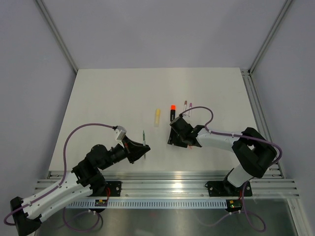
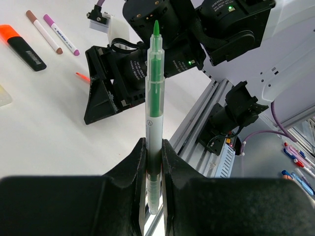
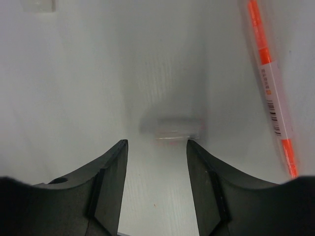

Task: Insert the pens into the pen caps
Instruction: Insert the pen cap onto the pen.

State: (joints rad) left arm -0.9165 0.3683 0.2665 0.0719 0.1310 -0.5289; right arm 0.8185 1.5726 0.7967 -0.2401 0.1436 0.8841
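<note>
My left gripper (image 2: pixel 153 145) is shut on a thin pen with a greyish clear barrel and a green tip (image 2: pixel 155 93), held upright with the bare tip pointing away; from above, the pen (image 1: pixel 143 137) stands near the table's front. My right gripper (image 3: pixel 156 143) is open and low over the table. A small whitish, blurred pen cap (image 3: pixel 172 127) lies just beyond its fingertips, apart from them. An orange-red pen (image 3: pixel 269 83) lies to that gripper's right. The black highlighter with orange end (image 1: pixel 172 112) and the pale yellow highlighter (image 1: pixel 157 117) lie mid-table.
Two thin white pens, one brown-capped (image 2: pixel 44 32) and one purple-capped (image 2: pixel 61 34), lie beside the black highlighter. Another small whitish piece (image 3: pixel 38 5) sits far ahead of the right gripper. The aluminium rail (image 1: pixel 167 184) runs along the table's near edge.
</note>
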